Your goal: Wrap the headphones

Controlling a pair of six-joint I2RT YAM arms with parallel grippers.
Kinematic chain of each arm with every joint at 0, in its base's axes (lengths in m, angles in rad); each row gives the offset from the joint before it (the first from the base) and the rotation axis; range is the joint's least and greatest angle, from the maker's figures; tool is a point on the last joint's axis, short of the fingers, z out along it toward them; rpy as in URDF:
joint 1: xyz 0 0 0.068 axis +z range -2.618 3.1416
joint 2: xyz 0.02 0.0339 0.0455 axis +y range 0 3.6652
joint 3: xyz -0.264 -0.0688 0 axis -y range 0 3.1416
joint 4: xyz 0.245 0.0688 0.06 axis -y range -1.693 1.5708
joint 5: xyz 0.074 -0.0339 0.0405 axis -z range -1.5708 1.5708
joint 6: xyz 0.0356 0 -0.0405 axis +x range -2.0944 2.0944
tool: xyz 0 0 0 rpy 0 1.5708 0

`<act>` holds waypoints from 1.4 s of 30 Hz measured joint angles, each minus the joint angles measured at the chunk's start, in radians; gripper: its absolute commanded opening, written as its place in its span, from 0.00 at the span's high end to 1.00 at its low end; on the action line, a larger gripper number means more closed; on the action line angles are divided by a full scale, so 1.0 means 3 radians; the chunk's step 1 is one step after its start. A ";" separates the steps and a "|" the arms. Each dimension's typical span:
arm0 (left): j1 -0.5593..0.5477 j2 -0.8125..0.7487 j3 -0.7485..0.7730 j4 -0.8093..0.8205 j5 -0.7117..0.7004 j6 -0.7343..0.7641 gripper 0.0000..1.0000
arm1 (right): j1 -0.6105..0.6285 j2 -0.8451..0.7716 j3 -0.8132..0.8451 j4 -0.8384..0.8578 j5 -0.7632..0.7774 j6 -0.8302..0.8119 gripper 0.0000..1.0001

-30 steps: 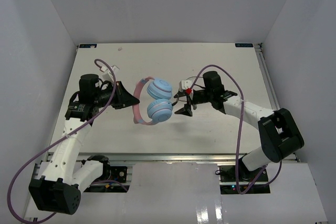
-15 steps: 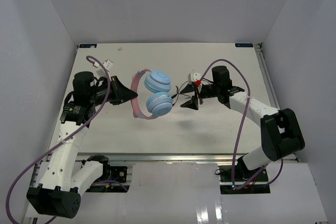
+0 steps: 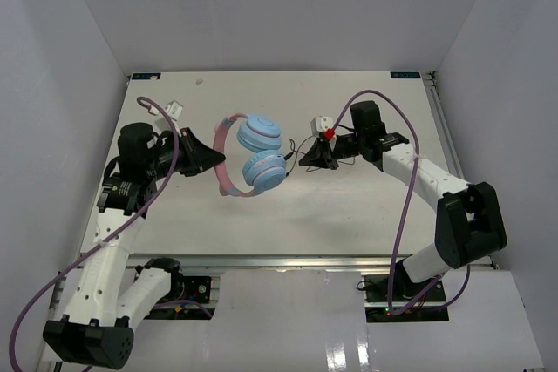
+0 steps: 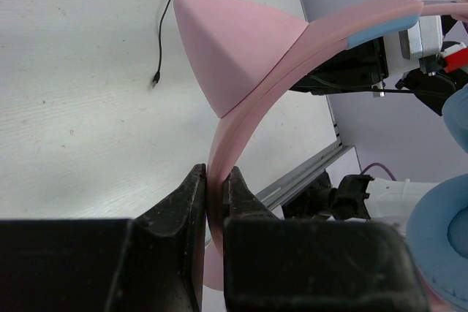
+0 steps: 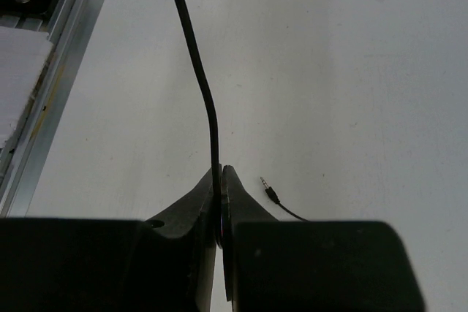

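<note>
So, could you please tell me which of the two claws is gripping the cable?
The right claw, shut on the thin black cable; the left claw is instead clamped on the pink headband.

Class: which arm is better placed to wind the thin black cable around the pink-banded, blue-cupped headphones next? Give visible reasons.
Right. The right gripper pinches the thin black cable beside the light-blue ear cups; the left gripper is clamped on the pink headband, steadying the headphones.
</note>
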State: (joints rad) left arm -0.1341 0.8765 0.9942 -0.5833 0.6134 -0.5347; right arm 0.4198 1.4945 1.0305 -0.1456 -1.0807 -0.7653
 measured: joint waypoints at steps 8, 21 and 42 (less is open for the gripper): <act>-0.0004 -0.0106 -0.0235 0.0053 -0.0428 -0.0428 1.00 | 0.0012 -0.0111 0.0436 -0.0663 0.1018 0.0209 0.92; -0.0721 0.0906 -0.0430 -0.0046 -0.1150 0.0501 1.00 | 0.0273 -0.0563 0.1357 -0.0444 0.2346 0.0623 0.92; -0.1855 0.1085 -0.0203 0.0542 -0.1639 0.0993 1.00 | 0.0920 -0.0314 0.0839 -0.0659 0.2106 0.0212 0.92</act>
State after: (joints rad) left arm -0.6906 1.2019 0.9334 -0.4208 0.1216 -0.2369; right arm 0.6957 1.4004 1.2823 -0.3433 -0.4487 -0.7016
